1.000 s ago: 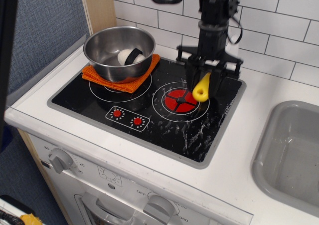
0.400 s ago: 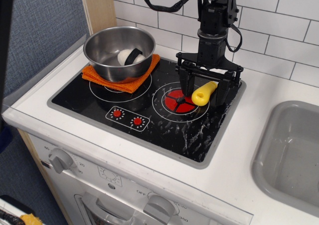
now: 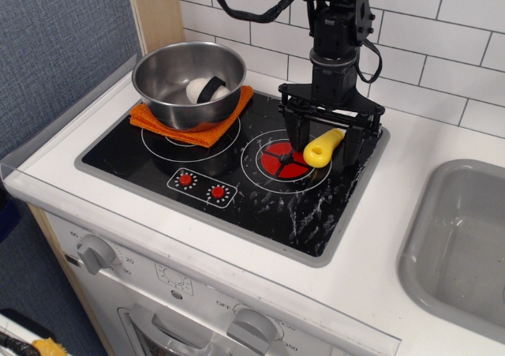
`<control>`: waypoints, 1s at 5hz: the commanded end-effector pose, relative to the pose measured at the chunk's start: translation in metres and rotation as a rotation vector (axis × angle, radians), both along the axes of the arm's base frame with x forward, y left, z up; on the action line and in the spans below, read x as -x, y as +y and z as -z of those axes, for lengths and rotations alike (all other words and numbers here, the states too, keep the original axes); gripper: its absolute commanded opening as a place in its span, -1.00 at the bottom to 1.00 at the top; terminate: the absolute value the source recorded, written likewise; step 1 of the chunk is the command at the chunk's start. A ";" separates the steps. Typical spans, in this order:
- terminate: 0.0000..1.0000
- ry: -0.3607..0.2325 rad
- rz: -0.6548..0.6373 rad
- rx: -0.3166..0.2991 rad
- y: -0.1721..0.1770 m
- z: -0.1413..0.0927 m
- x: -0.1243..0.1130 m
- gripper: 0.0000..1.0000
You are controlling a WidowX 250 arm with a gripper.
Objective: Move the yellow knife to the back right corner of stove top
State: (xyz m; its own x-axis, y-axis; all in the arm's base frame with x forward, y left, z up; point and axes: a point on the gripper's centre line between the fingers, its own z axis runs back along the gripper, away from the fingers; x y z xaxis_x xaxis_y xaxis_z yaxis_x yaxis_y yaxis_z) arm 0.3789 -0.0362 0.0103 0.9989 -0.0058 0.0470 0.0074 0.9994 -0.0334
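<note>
Our black gripper (image 3: 325, 139), fingers spread, straddles the chunky yellow plastic knife (image 3: 323, 148) lying near the glossy black stove top's (image 3: 260, 202) back right corner; lifting carelessly could drag it away.

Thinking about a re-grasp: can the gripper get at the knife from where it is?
Probably yes. The gripper stands right over the knife, jaws open on either side of it, nothing between.

faint numbers by oven knobs (image 3: 99, 253), unreadable.
</note>
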 end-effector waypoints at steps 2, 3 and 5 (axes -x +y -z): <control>-1.00 -0.069 0.080 -0.057 0.013 -0.021 -0.007 1.00; -1.00 -0.030 0.085 -0.064 0.013 -0.022 -0.005 1.00; 1.00 -0.030 0.085 -0.064 0.013 -0.022 -0.005 1.00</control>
